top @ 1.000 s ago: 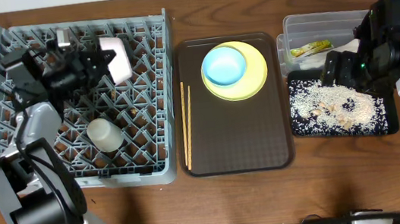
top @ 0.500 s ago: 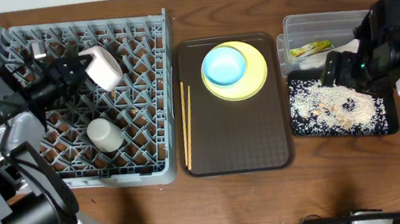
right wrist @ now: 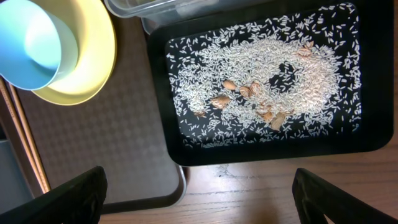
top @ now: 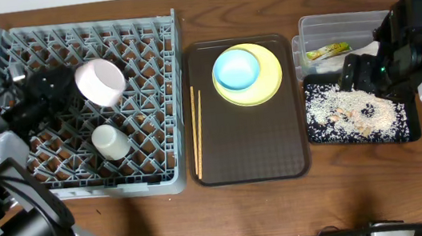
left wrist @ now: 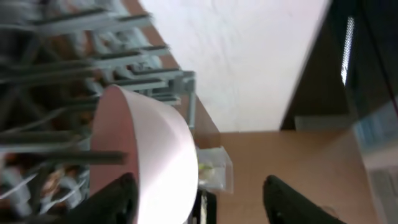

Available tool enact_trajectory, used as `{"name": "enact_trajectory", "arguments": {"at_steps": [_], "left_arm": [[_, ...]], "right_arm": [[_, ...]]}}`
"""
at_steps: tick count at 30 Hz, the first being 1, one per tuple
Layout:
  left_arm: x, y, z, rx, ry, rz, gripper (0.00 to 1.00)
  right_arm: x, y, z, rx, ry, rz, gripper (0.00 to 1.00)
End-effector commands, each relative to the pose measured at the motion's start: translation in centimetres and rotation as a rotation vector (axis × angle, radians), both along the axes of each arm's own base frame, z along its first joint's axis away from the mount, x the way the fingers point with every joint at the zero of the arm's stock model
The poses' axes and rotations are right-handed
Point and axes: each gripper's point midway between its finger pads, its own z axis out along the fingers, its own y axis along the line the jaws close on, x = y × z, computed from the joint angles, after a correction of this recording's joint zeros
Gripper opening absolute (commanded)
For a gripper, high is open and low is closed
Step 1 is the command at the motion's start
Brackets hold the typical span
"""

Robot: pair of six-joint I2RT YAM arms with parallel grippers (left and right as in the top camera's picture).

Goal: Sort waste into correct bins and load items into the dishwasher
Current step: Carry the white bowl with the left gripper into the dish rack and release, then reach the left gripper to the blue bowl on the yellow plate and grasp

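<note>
My left end effector (top: 66, 86) is hanging released inside the grey dish rack (top: 156, 133), fingers spread, with the pinkish-white bowl (top: 100, 81) leaning on its side among the pegs just to its right. The small white cup (top: 109, 141) is lying nearer in the rack. My right end effector (top: 349, 77), also released, is hovering over the black tray (right wrist: 373, 140) of rice scraps (right wrist: 261, 62). The light blue bowl (top: 236, 68) is sitting on the yellow plate (top: 271, 78).
</note>
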Motion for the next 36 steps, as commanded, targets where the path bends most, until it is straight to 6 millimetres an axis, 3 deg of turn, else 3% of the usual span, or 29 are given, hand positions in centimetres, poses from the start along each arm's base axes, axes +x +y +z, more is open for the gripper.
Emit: {"name": "enact_trajectory", "arguments": {"at_steps": [1, 4, 8, 12, 17, 22, 32, 36], "left_arm": [[-0.3, 1.7, -2.3, 0.065, 0.048, 0.071, 0.73], [-0.9, 2.6, -3.4, 0.091, 0.088, 0.1, 0.75], [-1.2, 3.2, -3.0, 0.09, 0.082, 0.115, 0.75], [-1.3, 2.9, -1.2, 0.121, 0.041, 0.113, 0.76], [-1.1, 1.3, 2.8, 0.197, -0.042, 0.099, 0.8], [-1.1, -4.2, 6.9, 0.273, -0.116, 0.02, 0.89], [0.4, -16.9, 7.2, 0.486, -0.119, -0.102, 0.9], [0.8, -20.4, 7.7, 0.55, -0.145, -0.121, 0.9]], "right_arm": [[0.0, -0.3, 0.1, -0.003, -0.001, -0.015, 0.93], [0.0, -0.3, 0.1, -0.003, -0.001, -0.015, 0.93], [0.0, -0.3, 0.1, -0.003, -0.001, -0.015, 0.93], [0.0, -0.3, 0.1, -0.003, -0.002, -0.015, 0.93], [0.0, -0.3, 0.1, -0.003, -0.002, -0.015, 0.93], [0.0, -0.3, 0.1, -0.003, -0.001, -0.015, 0.95], [-0.4, -0.3, 0.0, -0.008, 0.013, 0.004, 0.99], [-0.5, -0.3, -0.1, -0.008, 0.019, 0.004, 0.99]]}}
